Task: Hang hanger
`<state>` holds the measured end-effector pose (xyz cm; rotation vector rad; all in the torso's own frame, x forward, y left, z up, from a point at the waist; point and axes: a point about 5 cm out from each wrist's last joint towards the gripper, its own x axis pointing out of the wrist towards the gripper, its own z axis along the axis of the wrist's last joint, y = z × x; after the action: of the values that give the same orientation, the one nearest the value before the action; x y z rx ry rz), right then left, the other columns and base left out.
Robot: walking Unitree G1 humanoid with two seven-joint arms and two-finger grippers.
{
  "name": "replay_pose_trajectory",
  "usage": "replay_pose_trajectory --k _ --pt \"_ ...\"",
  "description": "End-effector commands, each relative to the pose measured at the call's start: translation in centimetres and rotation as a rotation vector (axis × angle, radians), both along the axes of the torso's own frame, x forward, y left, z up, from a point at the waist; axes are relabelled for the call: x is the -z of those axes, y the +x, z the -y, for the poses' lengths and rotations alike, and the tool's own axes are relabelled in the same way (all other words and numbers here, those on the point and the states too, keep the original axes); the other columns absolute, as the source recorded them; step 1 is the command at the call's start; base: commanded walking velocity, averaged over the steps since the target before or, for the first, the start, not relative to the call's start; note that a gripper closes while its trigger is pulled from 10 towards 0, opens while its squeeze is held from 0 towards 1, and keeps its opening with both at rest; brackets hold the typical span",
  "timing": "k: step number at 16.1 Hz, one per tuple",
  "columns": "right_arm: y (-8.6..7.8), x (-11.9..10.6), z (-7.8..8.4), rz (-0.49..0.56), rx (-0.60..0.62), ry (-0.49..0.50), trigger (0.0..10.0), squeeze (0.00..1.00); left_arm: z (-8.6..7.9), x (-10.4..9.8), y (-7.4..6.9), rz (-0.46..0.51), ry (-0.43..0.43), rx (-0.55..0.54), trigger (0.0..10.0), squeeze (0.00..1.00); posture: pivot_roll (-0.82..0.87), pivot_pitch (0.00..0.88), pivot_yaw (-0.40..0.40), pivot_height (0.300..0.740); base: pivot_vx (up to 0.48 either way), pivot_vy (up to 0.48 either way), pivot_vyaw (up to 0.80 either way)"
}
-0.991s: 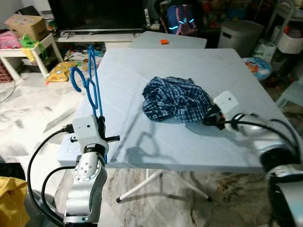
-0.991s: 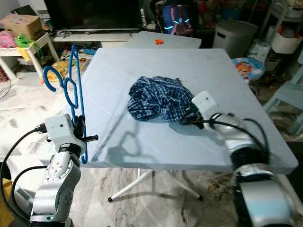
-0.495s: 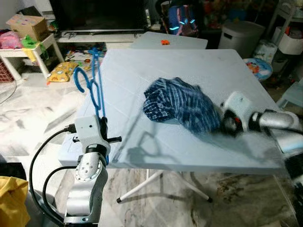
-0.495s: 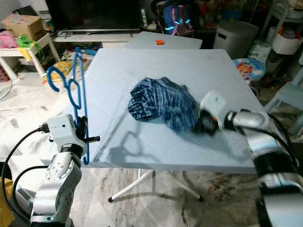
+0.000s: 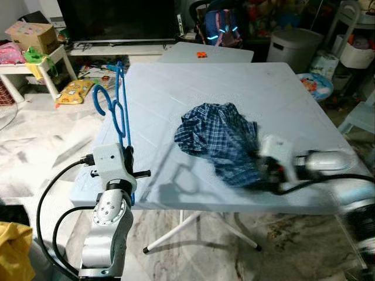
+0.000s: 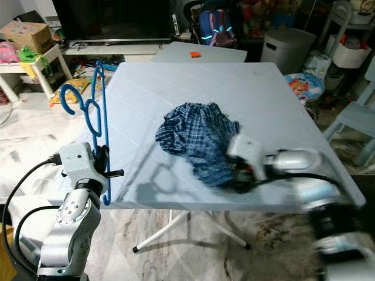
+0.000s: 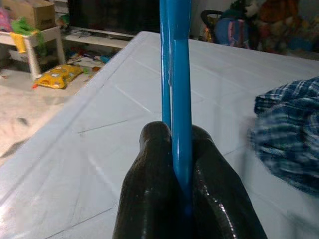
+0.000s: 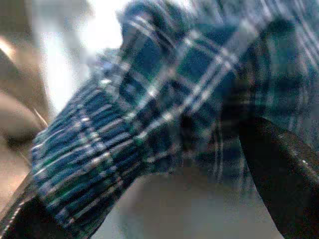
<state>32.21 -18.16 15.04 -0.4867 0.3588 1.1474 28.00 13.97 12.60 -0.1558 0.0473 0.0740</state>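
Note:
A blue plastic hanger (image 5: 119,108) stands upright off the left edge of the pale blue table (image 5: 193,82). My left gripper (image 7: 177,133) is shut on its lower bar, at the table's left edge. A crumpled blue plaid shirt (image 5: 218,136) lies on the middle of the table, one end drawn out toward the near right edge. My right gripper (image 5: 261,174) sits at that drawn-out end, blurred. In the right wrist view plaid cloth (image 8: 149,124) is bunched between its black fingers (image 8: 284,174).
A smaller table with an orange thing (image 5: 202,54) stands behind. Beyond are a backpack (image 5: 221,26), a grey bin (image 5: 293,44) and a dark TV. A low white table with a cardboard box (image 5: 29,34) and toys sits at the far left.
My right gripper has swung in toward the table's near edge, dragging one end of the shirt with it. The left arm and hanger have held still.

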Motion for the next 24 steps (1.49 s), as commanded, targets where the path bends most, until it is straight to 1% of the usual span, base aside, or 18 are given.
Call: replay_pose_trajectory --k 1,2,3,5,6,7,8,9,10,11,12,14,15,16,17,19,22,24 --pt "-0.1 -0.7 -2.1 -0.007 -0.05 0.076 10.0 0.97 0.2 -0.3 0.0 0.009 -0.009 0.008 10.0 0.0 -0.1 0.005 0.043 0.74 0.0 0.0 0.0" --pt "0.6 -0.5 -4.0 0.003 0.009 0.129 10.0 0.8 0.3 -0.3 0.0 0.01 -0.009 0.008 10.0 0.0 -0.1 0.003 0.042 0.74 0.0 0.0 0.0" --pt "2.8 -0.4 -6.3 -0.045 0.218 0.248 10.0 0.67 0.3 -0.4 0.1 0.013 -0.01 0.009 10.0 0.0 -0.1 0.002 0.042 0.74 0.0 0.0 0.0" --pt "5.0 -0.9 -7.4 -0.09 0.439 0.354 10.0 0.63 0.4 -0.5 0.2 0.014 -0.011 0.009 10.0 0.0 -0.09 0.0 0.039 0.74 0.0 0.0 0.0" --pt "6.8 -2.4 -7.1 -0.112 0.668 0.504 10.0 0.6 0.4 -0.5 0.2 0.016 -0.011 0.007 10.0 0.0 -0.08 0.0 0.036 0.74 0.0 0.0 0.0" --pt "8.8 -4.7 -4.1 -0.078 1.04 0.68 10.0 0.55 0.1 -0.5 0.1 0.017 -0.007 -0.005 10.0 0.0 -0.08 0.0 0.029 0.74 0.0 0.0 0.0" --pt "9.1 -5.1 -3.3 -0.068 1.116 0.721 10.0 0.55 0.0 -0.5 0.1 0.017 -0.006 -0.008 10.0 0.0 -0.08 0.0 0.027 0.74 0.0 0.0 0.0" --pt "9.3 -6.0 -2.0 -0.025 1.2 0.762 10.0 0.44 -0.1 -0.4 0.0 0.017 -0.006 -0.015 10.0 0.0 -0.08 0.0 0.021 0.74 0.0 0.0 0.0" --pt "9.5 -8.7 0.9 0.184 1.361 0.757 10.0 0.18 -0.2 -0.3 -0.1 0.016 -0.009 -0.025 10.0 0.0 -0.08 0.0 0.014 0.74 0.0 0.0 0.0" --pt "9.5 -9.4 1.6 0.249 1.402 0.733 10.0 0.02 0.0 -0.3 -0.1 0.017 -0.012 -0.025 10.0 0.0 -0.08 0.0 0.013 0.74 0.0 0.0 0.0" --pt "9.5 -9.7 1.8 0.285 1.4 0.717 10.0 0.0 0.1 -0.3 -0.2 0.017 -0.013 -0.025 10.0 0.0 -0.08 0.0 0.014 0.74 0.0 0.0 0.0" --pt "9.7 -9.7 0.1 0.43 1.21 0.476 10.0 0.0 0.3 -0.3 -0.2 0.016 -0.018 -0.018 10.0 0.0 -0.09 0.0 0.022 0.74 0.0 0.0 0.0" --pt "9.4 -6.7 -2.3 0.383 0.945 0.232 10.0 0.0 0.3 -0.3 -0.1 0.017 -0.016 -0.012 10.0 0.0 -0.09 0.0 0.025 0.74 0.0 0.0 0.0" --pt "9.2 -5.6 -2.7 0.337 0.9 0.2 10.0 0.0 0.3 -0.4 0.0 0.017 -0.016 -0.011 10.0 0.0 -0.09 0.0 0.026 0.74 0.0 0.0 0.0" --pt "8.4 -3.7 -2.9 0.376 0.741 0.048 10.0 0.0 0.2 -0.4 0.0 0.018 -0.016 -0.01 10.0 0.0 -0.09 0.0 0.026 0.74 0.0 0.0 0.0" --pt "7.3 -1.6 -1.7 0.358 0.626 -0.045 10.0 0.0 0.2 -0.2 -0.1 0.013 -0.017 -0.009 10.0 0.0 -0.09 0.002 0.029 0.74 0.0 0.0 0.0" --pt "6.7 -1.4 -0.3 0.349 0.482 -0.164 10.0 0.0 0.4 -0.2 -0.1 0.008 -0.018 0.002 10.0 0.0 -0.09 0.0 0.033 0.74 0.0 0.0 0.0" --pt "7.2 -3.1 1.9 0.543 0.561 -0.283 10.0 0.0 0.3 -0.2 0.1 0.01 -0.016 0.002 10.0 0.0 -0.09 0.0 0.032 0.74 0.0 0.0 0.0"
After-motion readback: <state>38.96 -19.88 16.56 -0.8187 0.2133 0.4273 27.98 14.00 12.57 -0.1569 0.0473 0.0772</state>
